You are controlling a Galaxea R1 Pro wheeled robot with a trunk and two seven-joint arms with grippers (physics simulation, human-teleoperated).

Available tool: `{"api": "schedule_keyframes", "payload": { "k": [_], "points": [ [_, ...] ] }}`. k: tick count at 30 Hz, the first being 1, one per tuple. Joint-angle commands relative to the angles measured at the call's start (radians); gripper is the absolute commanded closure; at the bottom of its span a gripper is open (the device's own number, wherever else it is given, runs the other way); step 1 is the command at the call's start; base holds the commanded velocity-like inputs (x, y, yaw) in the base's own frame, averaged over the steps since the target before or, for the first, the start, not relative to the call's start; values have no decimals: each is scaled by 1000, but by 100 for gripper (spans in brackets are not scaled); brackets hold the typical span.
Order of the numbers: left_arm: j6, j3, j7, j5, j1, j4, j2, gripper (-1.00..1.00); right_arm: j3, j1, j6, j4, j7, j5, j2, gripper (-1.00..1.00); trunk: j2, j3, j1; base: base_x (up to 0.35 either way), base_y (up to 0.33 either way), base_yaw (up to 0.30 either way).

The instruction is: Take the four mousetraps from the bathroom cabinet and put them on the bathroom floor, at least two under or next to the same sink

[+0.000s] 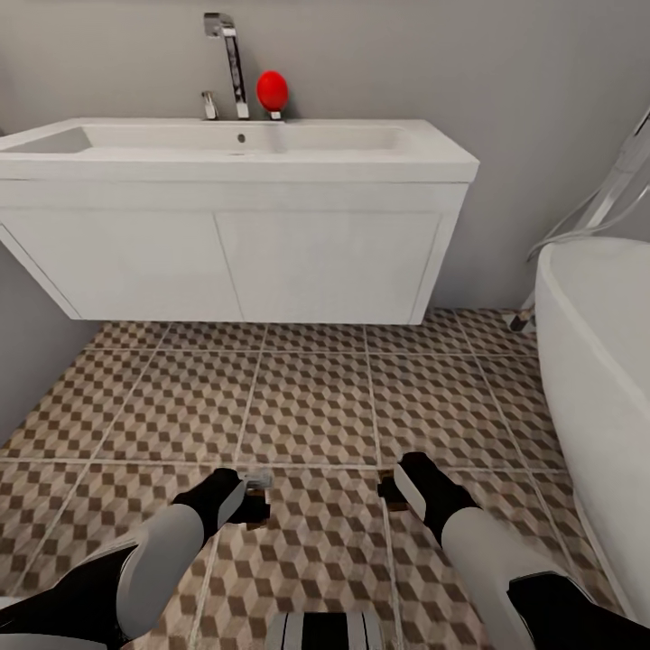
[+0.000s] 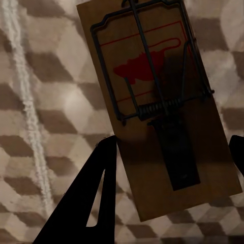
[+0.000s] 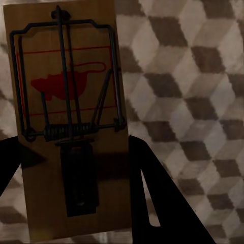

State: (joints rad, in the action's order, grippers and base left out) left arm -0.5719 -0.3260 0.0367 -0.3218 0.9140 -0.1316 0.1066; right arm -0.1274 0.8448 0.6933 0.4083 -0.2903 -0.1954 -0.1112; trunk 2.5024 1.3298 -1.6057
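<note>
Two tan mousetraps with black spring bars and red mouse prints are held above the bathroom floor (image 1: 316,406), one in each gripper. My left gripper (image 2: 170,162) is shut on a mousetrap (image 2: 157,107) by its long edges, with one dark finger (image 2: 96,188) pressing the board's side. My right gripper (image 3: 76,173) is shut on the other mousetrap (image 3: 66,122) the same way. In the head view both grippers, left (image 1: 248,492) and right (image 1: 402,487), hang low over the cube-pattern tiles in front of the bathroom sink (image 1: 235,149). The cabinet is in view.
The white wall-hung vanity (image 1: 235,262) under the sink leaves open floor beneath it. A white bathtub (image 1: 605,361) runs along the right. A red ball-shaped object (image 1: 272,90) sits beside the chrome tap (image 1: 230,63). A grey wall closes in the left.
</note>
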Motion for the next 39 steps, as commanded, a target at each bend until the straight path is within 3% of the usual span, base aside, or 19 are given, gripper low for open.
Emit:
{"api": "schedule_keyframes", "payload": {
  "k": [1, 5, 9, 15, 22, 39],
  "points": [
    [-5, -8, 3, -5, 0, -2, 1, 100, -8, 0, 3, 1, -10, -14, 1, 100, 1, 6, 0, 0, 0, 0],
    [-5, -8, 3, -5, 0, -2, 1, 100, -8, 0, 3, 1, -10, -13, 1, 100, 2, 28, -2, 0, 0, 0],
    [-5, -8, 3, -5, 0, -2, 0, 100, -8, 0, 3, 1, -10, -13, 1, 100, 2, 35, -2, 0, 0, 0],
    [-5, -7, 2, -5, 0, -2, 0, 100, -8, -6, 1, 1, -10, -11, 1, 100, 2, 39, -2, 0, 0, 0],
    [-5, -7, 2, -5, 0, -2, 0, 100, -9, -12, -61, 1, -13, -6, 1, 100, 2, 40, -2, 18, 0, 0],
    [-5, -7, 2, -5, 0, -2, 0, 100, -9, -13, -74, 1, -13, -6, 1, 100, 2, 40, -2, 301, 92, 0]
  ]
}}
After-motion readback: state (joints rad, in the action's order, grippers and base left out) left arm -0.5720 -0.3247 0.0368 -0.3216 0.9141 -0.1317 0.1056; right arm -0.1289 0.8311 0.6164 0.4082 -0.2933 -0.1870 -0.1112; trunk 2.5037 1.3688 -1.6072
